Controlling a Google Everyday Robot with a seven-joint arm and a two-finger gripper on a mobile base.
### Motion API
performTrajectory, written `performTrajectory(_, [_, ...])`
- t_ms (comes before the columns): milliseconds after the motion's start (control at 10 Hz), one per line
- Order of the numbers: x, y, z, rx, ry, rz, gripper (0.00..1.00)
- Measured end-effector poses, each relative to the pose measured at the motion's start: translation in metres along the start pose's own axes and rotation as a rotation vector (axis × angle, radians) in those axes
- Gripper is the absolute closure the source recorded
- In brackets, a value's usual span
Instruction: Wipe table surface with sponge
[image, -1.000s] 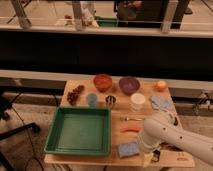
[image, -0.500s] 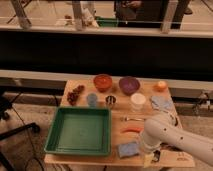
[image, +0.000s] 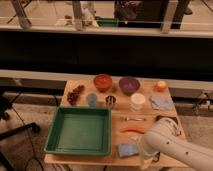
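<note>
A blue sponge (image: 127, 149) lies flat on the wooden table (image: 117, 111) near its front edge, just right of the green tray. My white arm (image: 170, 145) comes in from the lower right and bends down over the table's front right part. The gripper (image: 148, 159) is at the arm's end, low by the front edge and right beside the sponge's right side. The arm hides most of it.
A green tray (image: 79, 131) fills the table's front left. Behind it stand grapes (image: 75, 93), a blue cup (image: 92, 100), a metal cup (image: 110, 101), an orange bowl (image: 103, 81), a purple bowl (image: 129, 84), a white cup (image: 137, 101), an orange (image: 160, 85) and a blue cloth (image: 162, 102). A carrot (image: 133, 130) and cutlery (image: 133, 119) lie mid-table.
The arm has shifted slightly. The sponge and the other things have not moved.
</note>
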Motion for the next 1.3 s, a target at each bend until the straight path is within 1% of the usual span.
performTrajectory(100, [-0.003, -0.004, 0.003, -0.001, -0.004, -0.004, 0.20])
performTrajectory(300, [0.000, -0.016, 0.015, -0.010, -0.008, 0.007, 0.20])
performTrajectory(500, [-0.001, -0.033, 0.025, -0.018, -0.012, 0.011, 0.20])
performTrajectory(800, [0.001, -0.043, 0.037, -0.028, 0.001, 0.027, 0.20])
performTrajectory(1000, [0.002, -0.044, 0.043, -0.037, 0.009, 0.042, 0.21])
performTrajectory(1100, [0.002, -0.043, 0.044, -0.043, 0.012, 0.049, 0.24])
performTrajectory(1200, [0.002, -0.044, 0.046, -0.044, 0.015, 0.052, 0.32])
performTrajectory(1300, [0.002, -0.044, 0.046, -0.043, 0.016, 0.055, 0.44])
